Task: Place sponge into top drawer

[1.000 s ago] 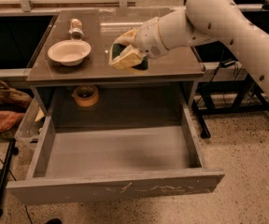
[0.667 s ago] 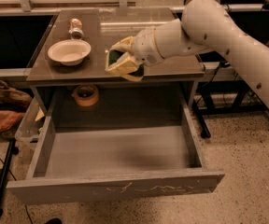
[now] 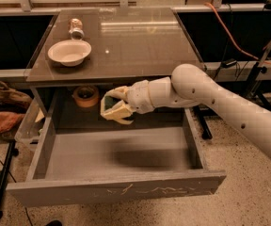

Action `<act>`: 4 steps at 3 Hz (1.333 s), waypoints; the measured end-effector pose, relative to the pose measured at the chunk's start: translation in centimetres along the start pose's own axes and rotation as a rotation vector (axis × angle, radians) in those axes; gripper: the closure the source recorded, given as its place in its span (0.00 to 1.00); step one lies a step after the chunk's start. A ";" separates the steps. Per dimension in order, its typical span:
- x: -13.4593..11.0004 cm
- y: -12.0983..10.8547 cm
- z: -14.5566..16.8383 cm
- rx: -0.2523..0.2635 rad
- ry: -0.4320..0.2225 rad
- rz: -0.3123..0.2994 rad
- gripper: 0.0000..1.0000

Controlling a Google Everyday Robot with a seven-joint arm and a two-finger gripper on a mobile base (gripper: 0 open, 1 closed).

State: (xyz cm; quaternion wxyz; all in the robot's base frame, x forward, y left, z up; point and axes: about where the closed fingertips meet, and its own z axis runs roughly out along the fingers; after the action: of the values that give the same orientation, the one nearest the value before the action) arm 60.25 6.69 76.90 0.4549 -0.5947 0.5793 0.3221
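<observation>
Sponge (image 3: 110,105) clamped in the jaws, dark green face showing between pale fingers (image 3: 121,112). Held in the air just under the front edge of the bench (image 3: 140,41), above the rear part of the open drawer (image 3: 79,192) and touching neither. Directly below the jaws, bare grey drawer floor with a soft dark shadow. Further below, toward the camera, the drawer's front panel with white scratch marks. Behind the jaws to the right, the white arm (image 3: 229,109) reaching in from the right edge, its rounded joint above the drawer's right wall. Just left of the jaws, in the shade under the bench, a brownish round roll (image 3: 85,96), apart from the sponge. Above and left of the jaws, on the bench top, a white bowl (image 3: 69,52), upright. Beyond it a small can (image 3: 76,28) on its side, near the bowl but not touching. Far left of the jaws, beside the drawer, a clear bin (image 3: 28,126), and past it a brown bundle (image 3: 3,108) on the speckled floor. Above and far right of the jaws, an orange cable (image 3: 234,32) slanting across the dark background.
</observation>
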 end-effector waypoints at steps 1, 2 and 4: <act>0.0 0.0 0.0 0.000 0.000 0.000 1.00; 0.9 0.2 1.1 0.003 0.002 0.023 1.00; 9.9 4.5 7.1 0.013 0.113 0.246 1.00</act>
State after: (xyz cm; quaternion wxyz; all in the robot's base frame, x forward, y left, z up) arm 58.02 9.62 64.45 0.3822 -0.5336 0.6747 0.3376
